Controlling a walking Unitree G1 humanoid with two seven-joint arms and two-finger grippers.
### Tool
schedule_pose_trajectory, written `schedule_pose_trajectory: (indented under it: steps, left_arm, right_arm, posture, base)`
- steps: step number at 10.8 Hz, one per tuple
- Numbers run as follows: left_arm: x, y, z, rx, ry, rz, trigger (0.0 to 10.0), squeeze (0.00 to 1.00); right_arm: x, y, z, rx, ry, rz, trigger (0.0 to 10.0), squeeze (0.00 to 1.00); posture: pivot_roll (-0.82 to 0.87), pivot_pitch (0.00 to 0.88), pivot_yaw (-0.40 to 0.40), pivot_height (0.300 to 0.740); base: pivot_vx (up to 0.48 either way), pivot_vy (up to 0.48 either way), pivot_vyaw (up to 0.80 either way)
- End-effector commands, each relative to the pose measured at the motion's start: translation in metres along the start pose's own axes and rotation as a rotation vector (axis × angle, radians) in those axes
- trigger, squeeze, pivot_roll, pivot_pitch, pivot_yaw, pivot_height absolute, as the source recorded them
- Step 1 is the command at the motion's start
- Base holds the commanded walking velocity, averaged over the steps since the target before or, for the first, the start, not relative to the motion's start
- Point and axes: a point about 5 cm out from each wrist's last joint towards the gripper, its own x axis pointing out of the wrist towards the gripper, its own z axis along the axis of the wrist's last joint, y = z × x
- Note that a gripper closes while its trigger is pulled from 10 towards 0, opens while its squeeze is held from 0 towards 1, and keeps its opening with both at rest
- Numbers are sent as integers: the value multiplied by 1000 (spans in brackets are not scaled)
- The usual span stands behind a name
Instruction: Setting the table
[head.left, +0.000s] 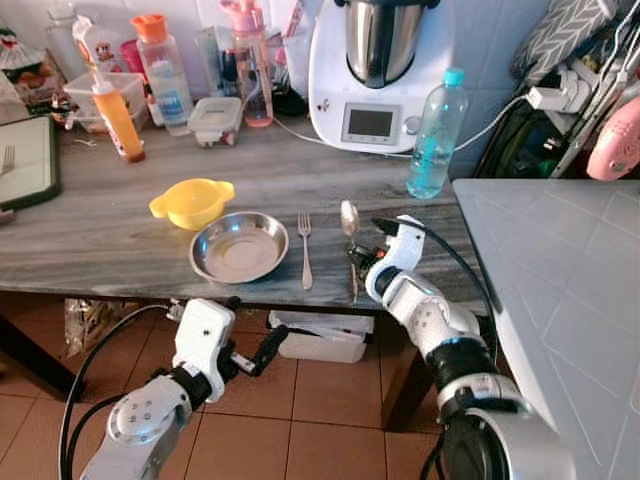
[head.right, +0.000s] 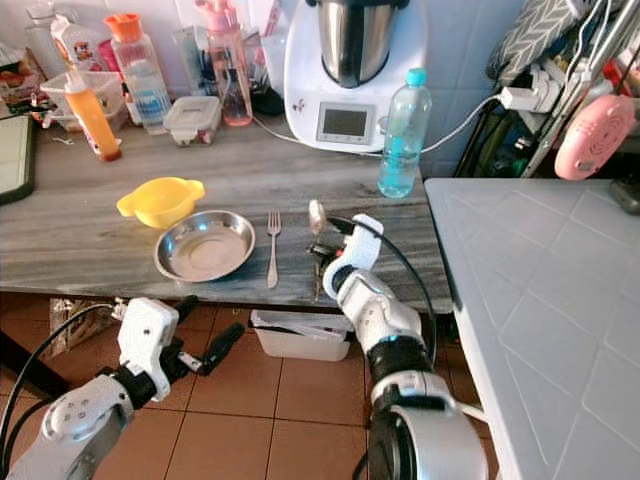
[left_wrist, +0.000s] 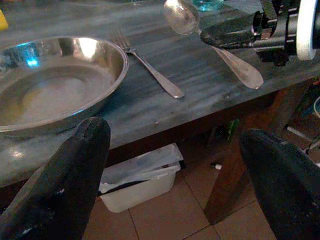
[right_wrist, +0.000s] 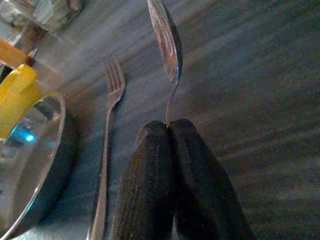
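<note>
While the right gripper (right_wrist: 167, 131) sits over the near edge of the wooden table (head.left: 100, 230), its 2 black fingers (right_wrist: 150, 180) are pressed together on the handle of the spoon (head.left: 349, 222). The spoon bowl points away from the robot, toward the back of the table, and appears slightly raised above the surface. The fork (head.left: 305, 250) lies flat just left of the spoon, tines pointing away from the robot, apart from it. The steel plate (head.left: 238, 246) rests just left of the fork, near the table's front edge. A yellow bowl (head.left: 192, 201) stands behind the plate on its left, close beside its rim. The left gripper (head.left: 250, 350) is held just off the table edge, in front of the plate, with its fingers (left_wrist: 65, 180) spread wide and nothing between them. A water bottle (head.left: 437, 135) stands upright further back on the right, beside a white kitchen appliance (head.left: 375, 70). An orange bottle (head.left: 117, 118) stands at the left rear. A white plastic tub (head.left: 320, 336) sits on the tiled floor under the table
</note>
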Motion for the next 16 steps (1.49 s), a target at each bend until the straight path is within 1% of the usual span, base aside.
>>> schedule_pose_trajectory:
  steps: [1,3,6,8,9,10,11,12,13,14,15,16]
  left_arm:
    - [-2,2,0,20,7,3,10000,0]
    - [-4,3,-5,19,19,0,10000,0]
    - [-3,2,-12,16,33,-3,10000,0]
    - [3,3,-37,3,69,8,10000,0]
    - [7,3,-47,-3,84,11,10000,0]
    - [14,2,-61,-13,108,15,10000,0]
    - [23,2,-73,-19,130,19,10000,0]
    - [28,2,-78,-19,135,21,10000,0]
    - [31,4,-82,-18,139,26,10000,0]
    - [32,5,-80,-13,124,25,10000,0]
    - [33,6,-74,-4,83,20,10000,0]
    - [35,8,-62,-10,-15,20,10000,0]
  right_arm:
    - [3,6,5,13,-16,8,10000,0]
    - [7,10,4,54,-15,8,10000,0]
    - [12,22,5,69,-8,30,10000,0]
    - [12,21,5,38,-9,14,10000,0]
    - [13,20,5,41,-6,9,10000,75]
    - [13,19,5,38,-5,4,10000,388]
    - [13,17,5,33,-5,-2,10000,459]
    - [13,16,5,25,-5,-7,10000,471]
    - [13,15,5,23,-5,-13,10000,608]
    - [13,14,5,19,-5,-18,10000,667]
    - [12,11,5,13,-4,-31,10000,1000]
    - [11,8,5,4,-5,-41,10000,1000]
  posture:
    - [176,65,35,740]
    - [178,69,40,740]
    - [182,69,38,740]
    - [184,68,35,740]
    - [183,68,34,740]
    - [182,68,33,740]
    - [181,68,34,740]
    - [182,68,31,740]
    - [182,67,30,740]
    - [182,67,30,740]
    - [182,66,30,740]
    - [179,63,29,740]
  base:
    - [0,0,0]
    - [0,0,0]
    - [0,0,0]
    - [0,0,0]
    - [0,0,0]
    - [0,0,0]
    - [0,0,0]
    - [0,0,0]
    - [0,0,0]
    - [0,0,0]
    - [0,0,0]
    - [0,0,0]
